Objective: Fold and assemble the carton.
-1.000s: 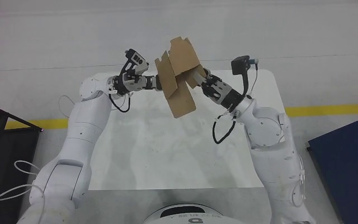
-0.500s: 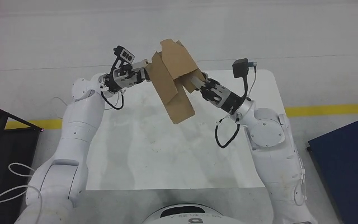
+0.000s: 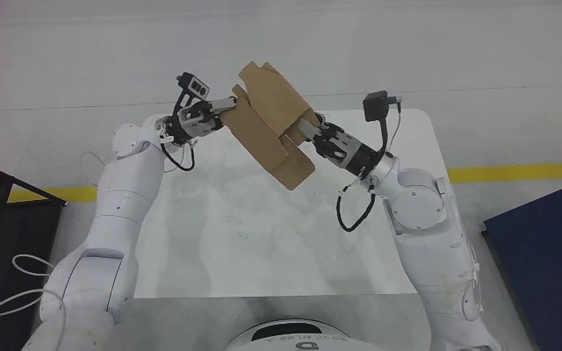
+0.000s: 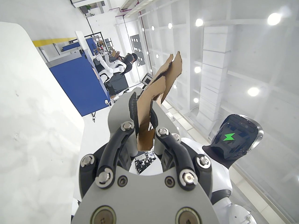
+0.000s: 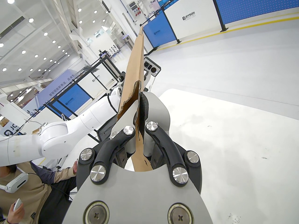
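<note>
A brown cardboard carton (image 3: 272, 121), flattened with loose flaps, hangs in the air over the far part of the white table (image 3: 263, 237). My left gripper (image 3: 226, 107) is shut on its far left edge; in the left wrist view the carton (image 4: 154, 99) rises edge-on from between the black pads of the gripper (image 4: 142, 115). My right gripper (image 3: 303, 130) is shut on the right side of the carton. In the right wrist view the gripper (image 5: 139, 108) pinches the carton (image 5: 134, 71), again seen edge-on. The left arm (image 5: 70, 127) stands beyond it.
The table's right edge (image 3: 435, 175) and near edge bound the work area. A yellow floor line (image 3: 509, 172) runs past both sides. A dark blue object (image 3: 531, 254) stands on the floor at the right, a black frame (image 3: 22, 202) at the left.
Both arms have swung the carton leftward and tilted it flatter, its lower end turning toward the right. The left gripper moved left and away from the body, then closed on the carton; the right one kept its grip.
</note>
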